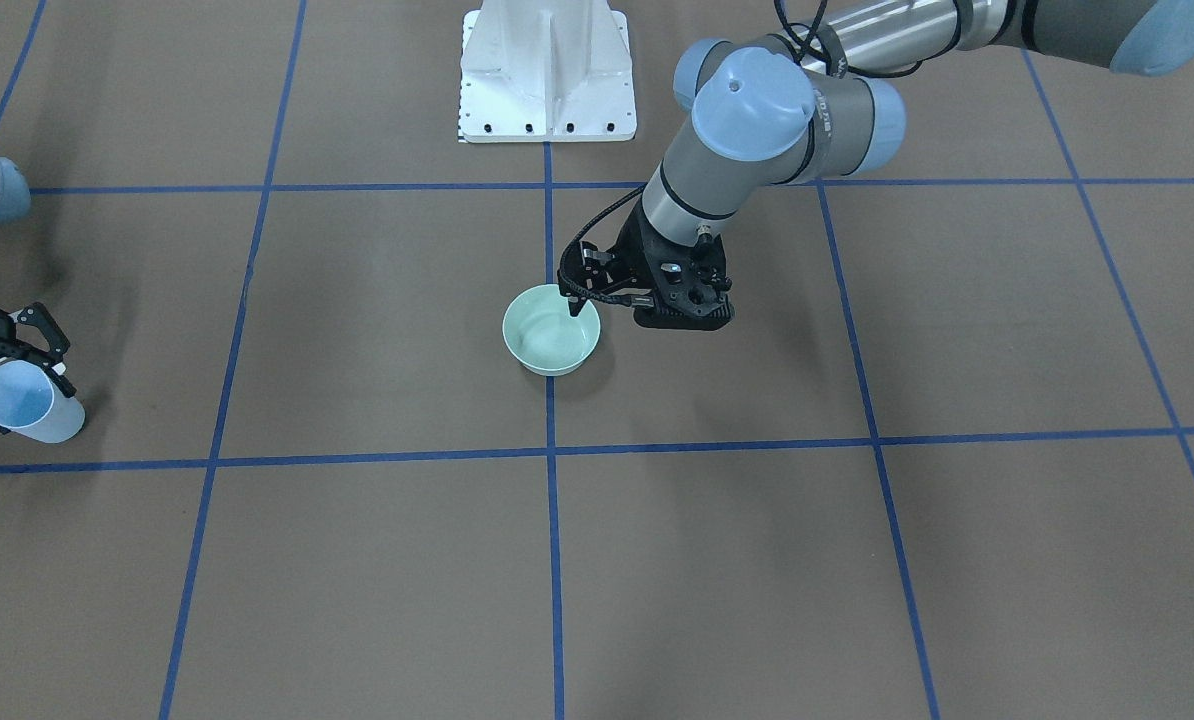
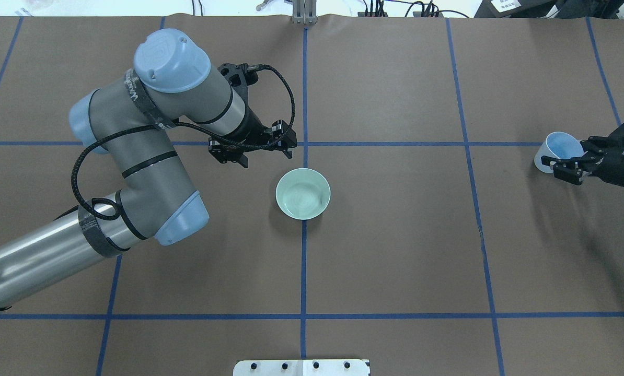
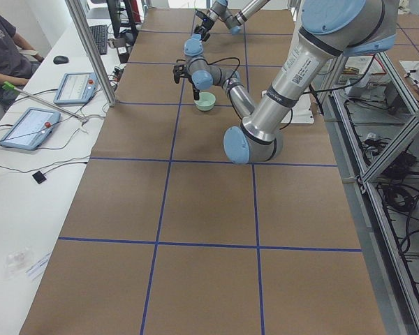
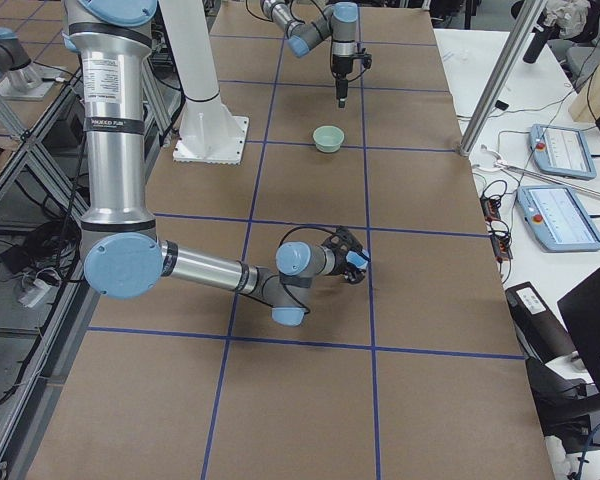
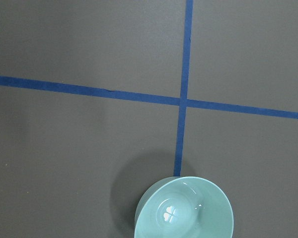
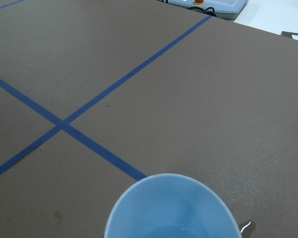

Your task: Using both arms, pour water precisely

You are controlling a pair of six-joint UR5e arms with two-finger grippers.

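A pale green bowl (image 1: 551, 330) (image 2: 302, 194) stands on the table's middle tape line; it also shows low in the left wrist view (image 5: 184, 208). My left gripper (image 1: 612, 310) (image 2: 267, 157) points down, raised above the table just beside the bowl's rim on the robot's left. Its jaws look spread and hold nothing. My right gripper (image 1: 19, 385) (image 2: 564, 167) is far off at the table's right side. It is shut on a light-blue cup (image 1: 32, 402) (image 2: 556, 149) that is tilted; the cup's mouth fills the bottom of the right wrist view (image 6: 171, 208).
The white base pedestal (image 1: 547, 70) (image 2: 301, 367) stands at the robot's edge of the brown, blue-taped table (image 2: 395, 235). A desk with tablets (image 3: 77, 87), a metal post (image 3: 91, 49) and a seated person (image 3: 3, 49) are beyond the far edge.
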